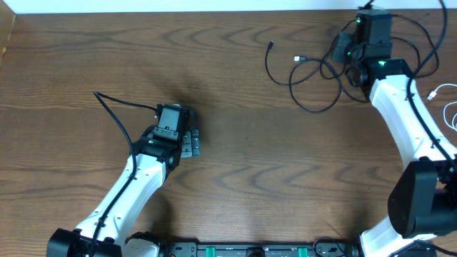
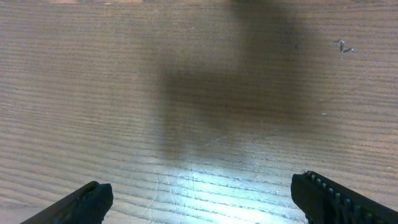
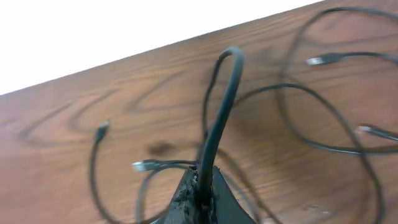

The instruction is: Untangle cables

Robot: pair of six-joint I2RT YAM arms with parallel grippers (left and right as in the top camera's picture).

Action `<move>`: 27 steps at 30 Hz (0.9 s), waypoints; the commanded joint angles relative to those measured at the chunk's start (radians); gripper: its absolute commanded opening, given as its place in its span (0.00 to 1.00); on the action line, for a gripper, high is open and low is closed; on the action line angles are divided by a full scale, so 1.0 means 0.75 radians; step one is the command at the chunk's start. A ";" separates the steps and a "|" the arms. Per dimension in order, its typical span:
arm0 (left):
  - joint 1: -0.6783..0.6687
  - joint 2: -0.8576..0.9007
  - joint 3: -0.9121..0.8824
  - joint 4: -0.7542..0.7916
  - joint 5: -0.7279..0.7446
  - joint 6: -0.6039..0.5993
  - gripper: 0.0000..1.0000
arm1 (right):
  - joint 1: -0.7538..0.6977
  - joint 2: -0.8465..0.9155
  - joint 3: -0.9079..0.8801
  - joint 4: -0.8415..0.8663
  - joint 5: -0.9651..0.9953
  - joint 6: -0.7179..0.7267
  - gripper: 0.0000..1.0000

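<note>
Two black cables (image 1: 314, 75) lie looped and crossed at the far right of the table, their plugs (image 1: 272, 46) pointing left. A white cable (image 1: 448, 108) shows at the right edge. My right gripper (image 1: 341, 50) hangs over the tangle. In the right wrist view my right gripper (image 3: 203, 182) is shut on a black cable (image 3: 225, 99), which arches up out of the jaws. Other black loops (image 3: 323, 146) and a silver-tipped plug (image 3: 142, 165) lie on the wood below. My left gripper (image 1: 190, 141) stands open far from the cables, with only bare wood between its fingers (image 2: 84, 200).
The brown wooden table (image 1: 250, 157) ends at a white back edge (image 1: 214, 6) just behind the tangle. The left arm's own thick black cable (image 1: 114, 111) trails across the table on the left. The right arm (image 1: 410, 135) runs along the right side.
</note>
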 commanded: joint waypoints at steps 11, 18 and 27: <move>0.005 0.005 0.007 -0.003 -0.018 0.012 0.97 | 0.280 0.209 0.003 0.033 0.136 -0.042 0.01; 0.005 0.005 0.007 -0.004 -0.018 0.012 0.97 | 0.209 0.221 0.004 0.020 0.111 0.020 0.98; 0.005 0.005 0.007 -0.003 -0.018 0.012 0.97 | -0.189 0.221 0.004 -0.026 -0.043 0.252 0.99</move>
